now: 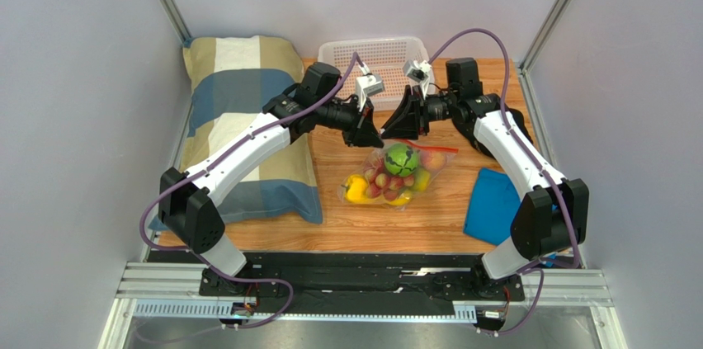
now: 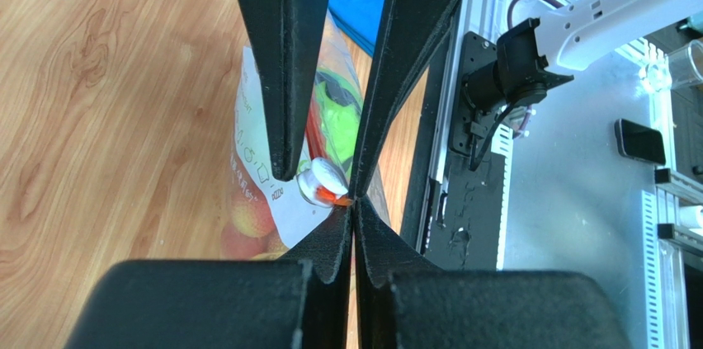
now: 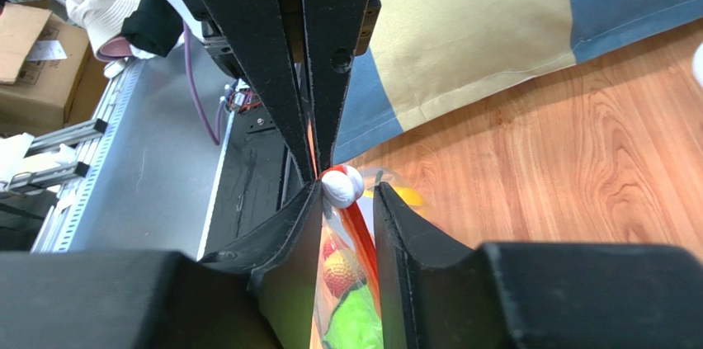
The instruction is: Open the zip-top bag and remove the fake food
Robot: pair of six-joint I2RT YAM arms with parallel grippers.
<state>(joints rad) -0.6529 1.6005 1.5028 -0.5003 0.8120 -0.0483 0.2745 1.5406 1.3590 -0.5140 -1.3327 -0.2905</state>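
The zip-top bag (image 1: 394, 176) lies mid-table (image 1: 330, 225) with the fake food (image 1: 401, 159) inside, a green ball uppermost. The left end effector (image 2: 355, 207) is fully closed, pinching the bag's top edge by the red-orange strip. The right end effector (image 3: 346, 196) stands partly open, its tips around the white slider (image 2: 322, 180). A white basket (image 1: 375, 52) sits behind, a pillow (image 1: 239, 85) to the left and a blue cloth (image 1: 493, 205) to the right.

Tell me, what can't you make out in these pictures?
- Top view: the mouth of the zip-top bag, hidden under the left gripper and right gripper.
- Right wrist view: how far the zip is open; black fingers cover most of the red strip.
- Left wrist view: print on the bag's label, too small to read.
- Both wrist views: most of the fake food, behind fingers and plastic.
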